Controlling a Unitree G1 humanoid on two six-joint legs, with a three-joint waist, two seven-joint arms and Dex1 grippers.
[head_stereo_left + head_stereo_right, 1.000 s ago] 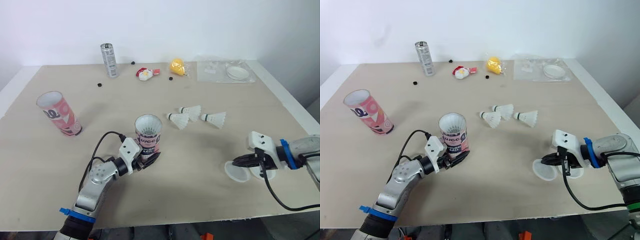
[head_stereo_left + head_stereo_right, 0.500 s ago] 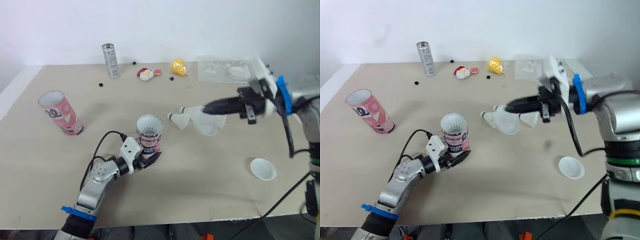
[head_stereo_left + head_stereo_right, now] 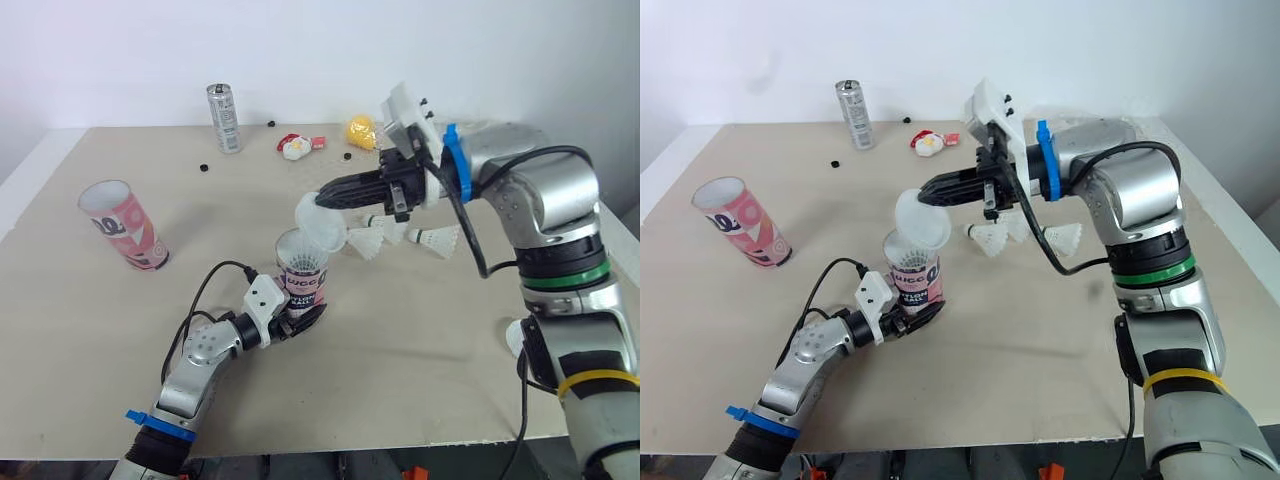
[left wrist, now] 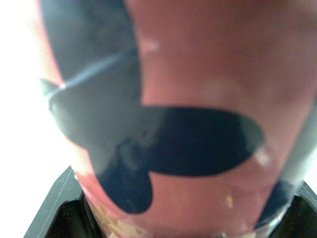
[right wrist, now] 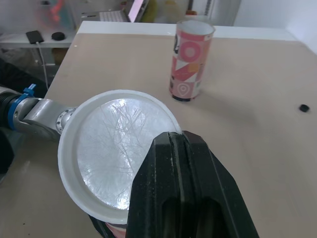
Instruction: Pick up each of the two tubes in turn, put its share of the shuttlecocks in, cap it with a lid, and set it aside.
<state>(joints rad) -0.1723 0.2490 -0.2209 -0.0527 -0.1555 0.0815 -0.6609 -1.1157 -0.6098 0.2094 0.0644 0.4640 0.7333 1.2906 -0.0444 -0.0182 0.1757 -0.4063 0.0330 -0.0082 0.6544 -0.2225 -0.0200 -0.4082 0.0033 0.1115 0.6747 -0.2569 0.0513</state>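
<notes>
A pink and black tube (image 3: pixel 302 280) stands at the table's middle, and my left gripper (image 3: pixel 292 322) is shut on its lower part; its wall looms close in the left wrist view (image 4: pixel 198 99). White shows inside its open mouth. My right gripper (image 3: pixel 324 199) is shut on the rim of a translucent white lid (image 3: pixel 321 226), tilted just above that mouth. A second pink tube (image 3: pixel 122 225) stands open at the left. Three white shuttlecocks (image 3: pixel 385 233) lie behind my right arm. Another lid (image 3: pixel 514 335) peeks out at the right, partly hidden by the arm.
At the back of the table stand a silver can (image 3: pixel 224 118), a small red and white toy (image 3: pixel 293 148) and a yellow object (image 3: pixel 358 130). Small black bits (image 3: pixel 203 168) lie near the can. The table's front edge runs close under my left arm.
My right gripper has carried the lid up from the front right, across and left, to just over the held tube's mouth. The left gripper has kept hold of the tube.
</notes>
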